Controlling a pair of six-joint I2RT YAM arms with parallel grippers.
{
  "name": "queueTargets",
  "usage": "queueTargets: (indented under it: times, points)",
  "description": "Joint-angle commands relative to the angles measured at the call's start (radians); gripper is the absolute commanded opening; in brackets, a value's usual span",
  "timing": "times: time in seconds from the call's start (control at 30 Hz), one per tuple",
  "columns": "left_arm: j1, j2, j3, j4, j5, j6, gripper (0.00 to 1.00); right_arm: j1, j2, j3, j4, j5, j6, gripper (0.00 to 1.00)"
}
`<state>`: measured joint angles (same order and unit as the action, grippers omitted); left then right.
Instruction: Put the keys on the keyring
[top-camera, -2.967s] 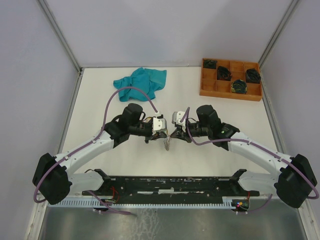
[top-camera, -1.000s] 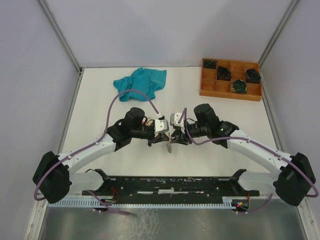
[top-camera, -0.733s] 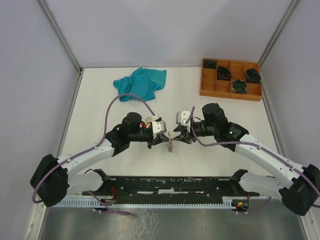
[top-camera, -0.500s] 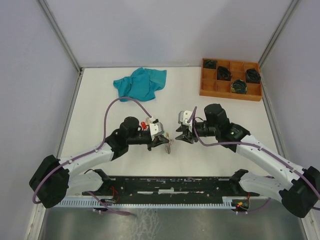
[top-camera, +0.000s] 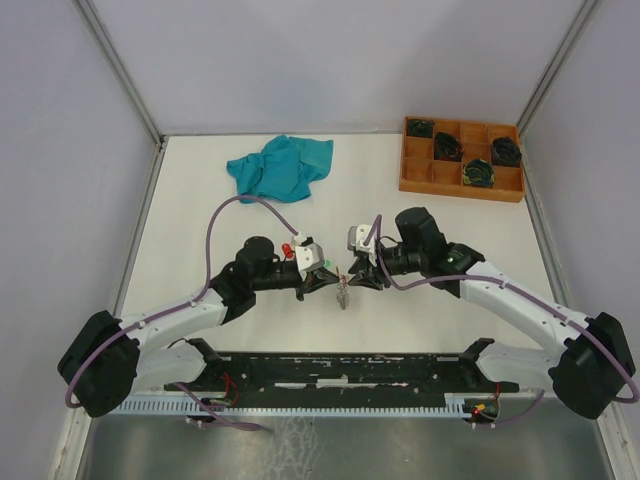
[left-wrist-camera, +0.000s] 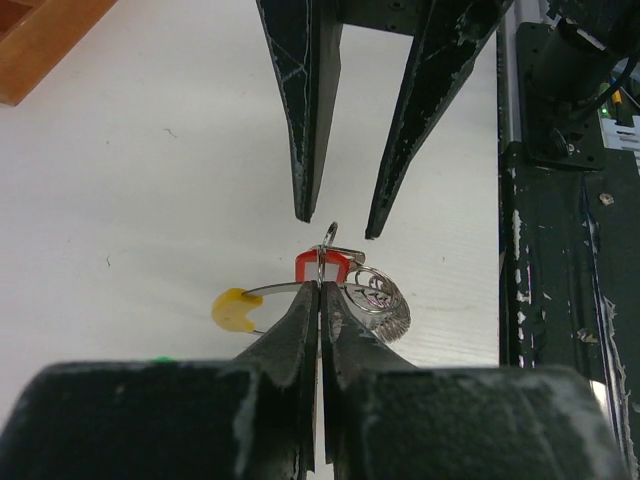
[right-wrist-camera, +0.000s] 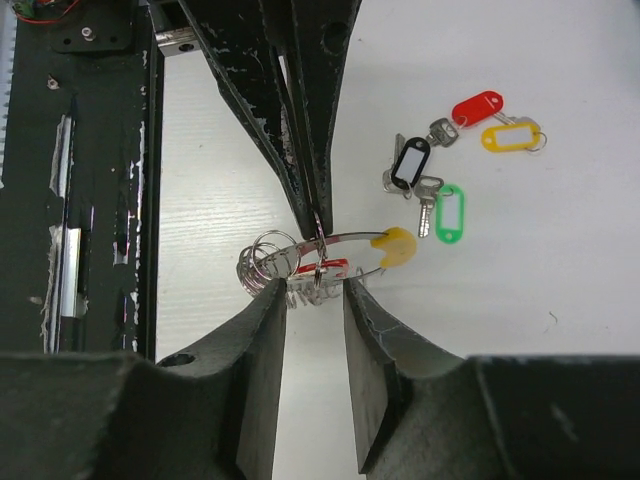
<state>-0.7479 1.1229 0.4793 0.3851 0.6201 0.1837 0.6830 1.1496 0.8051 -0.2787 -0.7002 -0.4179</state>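
Observation:
My left gripper (left-wrist-camera: 321, 285) is shut on the thin wire keyring (right-wrist-camera: 352, 237) and holds it well above the table. The ring's yellow sleeve (right-wrist-camera: 395, 243) points away from the arms. A red-tagged key (right-wrist-camera: 325, 268) and a bunch of small silver rings (right-wrist-camera: 262, 262) hang on the keyring. My right gripper (right-wrist-camera: 313, 290) is open, one finger on each side of the red tag and not touching it. Loose keys with red (right-wrist-camera: 477, 107), yellow (right-wrist-camera: 510, 135), black (right-wrist-camera: 410, 162) and green (right-wrist-camera: 450, 212) tags lie on the table beyond. In the top view the two grippers (top-camera: 344, 278) meet tip to tip.
A teal cloth (top-camera: 280, 167) lies at the back left. A wooden compartment tray (top-camera: 432, 172) with dark coiled bundles stands at the back right. The black base rail (top-camera: 340, 368) runs along the near edge.
The right gripper drew back to the right, away from the ring, then came back in to straddle the red tag. The left gripper kept its hold and shifted slightly nearer and to the left.

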Motion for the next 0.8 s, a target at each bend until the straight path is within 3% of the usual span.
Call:
queueTargets:
  times: [0.0, 0.77]
  points:
    - [-0.002, -0.025, 0.006, 0.086, -0.002, -0.043, 0.03, -0.003, 0.018, 0.029, 0.016, -0.038, -0.017, 0.36]
    - [-0.005, -0.005, 0.012, 0.088, 0.015, -0.046, 0.03, -0.002, 0.024, 0.043, 0.047, -0.033, -0.006, 0.07]
